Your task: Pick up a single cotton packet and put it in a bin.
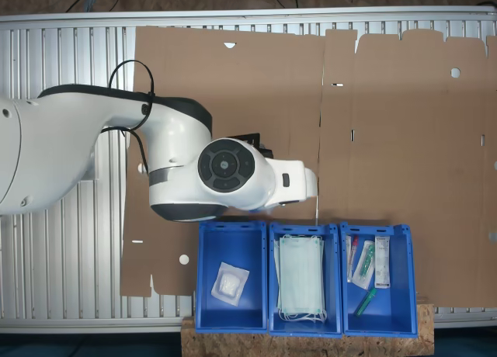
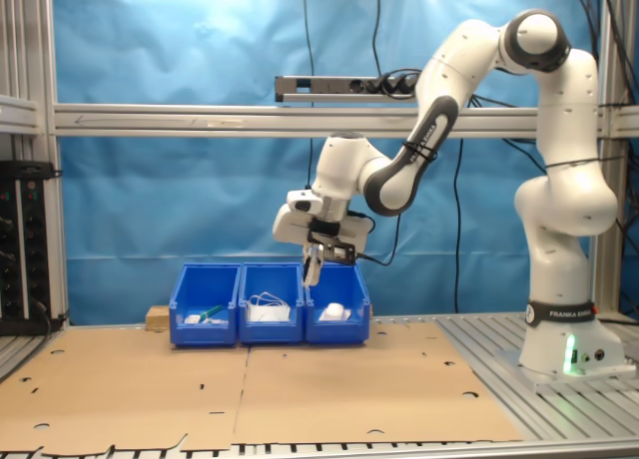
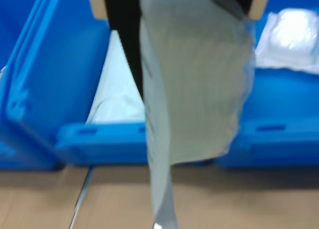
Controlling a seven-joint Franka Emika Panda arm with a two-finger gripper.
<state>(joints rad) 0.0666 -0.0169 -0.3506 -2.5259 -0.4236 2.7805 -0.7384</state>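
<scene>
My gripper (image 2: 317, 251) is shut on the cotton packet (image 2: 313, 271), a thin white packet that hangs down from the fingers. In the wrist view the cotton packet (image 3: 194, 89) droops in front of the camera, blurred. It hangs just above the front rims, near the line between the mask bin and the bin (image 2: 336, 327) at the row's end on the second exterior view's right. That bin (image 1: 231, 228) is deep and blue and holds a square packet with a white pad (image 1: 231, 283). The arm's wrist covers the gripper in the first exterior view.
Three blue bins stand side by side on a chipboard block. The middle bin (image 1: 304, 228) holds pale green face masks; the far one (image 1: 378, 228) holds long narrow packets and green-tipped items. Brown cardboard sheets (image 2: 300, 389) cover the table before them. The robot base (image 2: 559, 349) stands on the second exterior view's right.
</scene>
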